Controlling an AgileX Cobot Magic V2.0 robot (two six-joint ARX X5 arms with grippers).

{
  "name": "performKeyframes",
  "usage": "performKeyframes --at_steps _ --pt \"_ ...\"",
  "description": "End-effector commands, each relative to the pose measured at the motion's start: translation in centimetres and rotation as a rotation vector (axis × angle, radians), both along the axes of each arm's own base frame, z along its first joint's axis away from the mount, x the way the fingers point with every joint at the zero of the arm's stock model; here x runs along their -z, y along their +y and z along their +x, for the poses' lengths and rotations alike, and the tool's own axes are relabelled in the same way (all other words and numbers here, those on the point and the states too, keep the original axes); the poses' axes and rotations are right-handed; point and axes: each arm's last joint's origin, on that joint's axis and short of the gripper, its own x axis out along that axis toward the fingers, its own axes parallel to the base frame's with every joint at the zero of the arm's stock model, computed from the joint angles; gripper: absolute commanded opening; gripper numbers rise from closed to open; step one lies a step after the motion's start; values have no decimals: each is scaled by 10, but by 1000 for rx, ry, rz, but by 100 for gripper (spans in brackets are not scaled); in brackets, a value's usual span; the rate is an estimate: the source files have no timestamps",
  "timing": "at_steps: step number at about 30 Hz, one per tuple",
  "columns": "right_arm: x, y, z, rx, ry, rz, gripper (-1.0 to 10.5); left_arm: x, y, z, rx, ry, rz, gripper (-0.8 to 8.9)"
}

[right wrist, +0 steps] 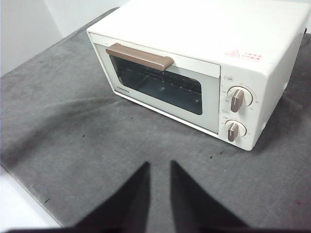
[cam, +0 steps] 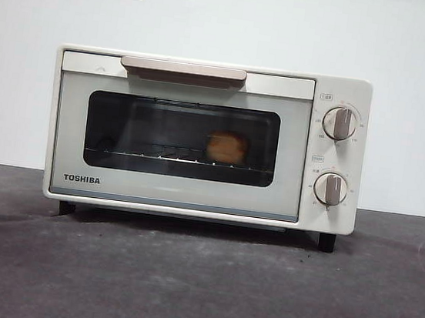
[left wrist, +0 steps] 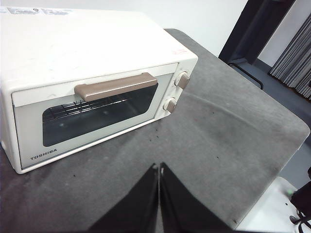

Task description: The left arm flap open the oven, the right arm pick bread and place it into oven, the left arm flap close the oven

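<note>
Oven on grey mat, door shut flush, handle up top. Bread inside on rack, right of centre, visible through glass. Task looks complete.

Left gripper well back from oven, jaws pressed together, holding nothing. Right gripper also well back, jaws slightly apart, empty.

Risks, judged:
- Door may not be fully latched; could drop open.
- Either arm swinging low could clip handle or 2 knobs.

Oven on the table, door shut, bread inside on the rack — right of centre, knobs at right.
</note>
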Motion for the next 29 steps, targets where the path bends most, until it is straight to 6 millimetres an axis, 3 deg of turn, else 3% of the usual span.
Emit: performKeyframes --at_steps 1,21,25,29 --pt "-6 0 -1 -13 -22 13 16 -6 0 -1 7 -39 9 10" --pt "-6 0 -1 -13 -22 12 16 -2 0 -1 7 -38 9 10" --pt "-6 0 -1 -13 -22 12 16 14 1 1 -17 -56 40 10" --pt "-6 0 -1 -13 -22 12 16 47 5 12 -227 -90 24 10"
